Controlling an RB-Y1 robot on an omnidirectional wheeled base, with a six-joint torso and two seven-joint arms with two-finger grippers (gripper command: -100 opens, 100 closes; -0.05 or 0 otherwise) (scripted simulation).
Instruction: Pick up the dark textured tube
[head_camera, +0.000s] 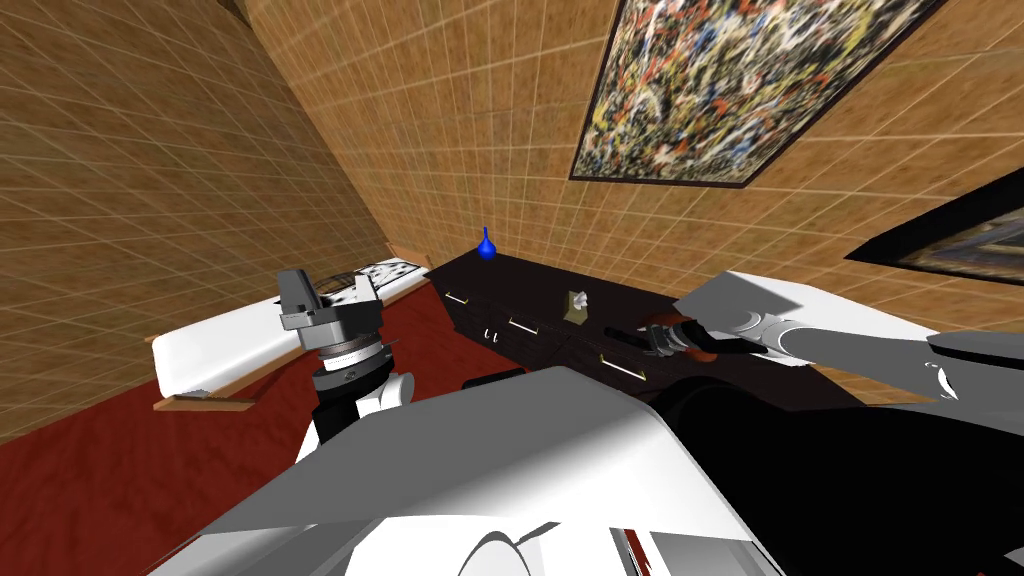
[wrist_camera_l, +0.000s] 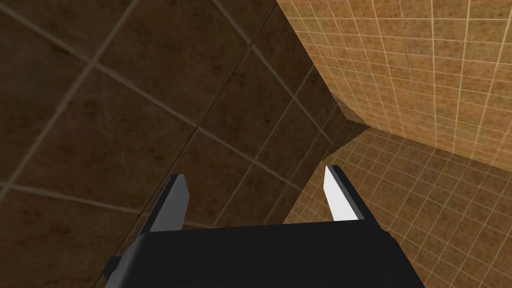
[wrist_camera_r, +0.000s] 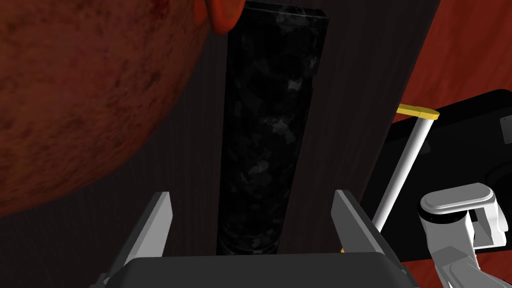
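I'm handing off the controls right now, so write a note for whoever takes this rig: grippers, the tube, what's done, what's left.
Right gripper: open, one finger on each side of the dark textured tube, near its end, not clamped.
Left gripper: open, raised on my left, holding nothing.
The tube lies flat on the dark dresser top, close beside a reddish-brown round object.
Done: right arm is at the tube and lined up along it.
Left: close on the tube and lift it.
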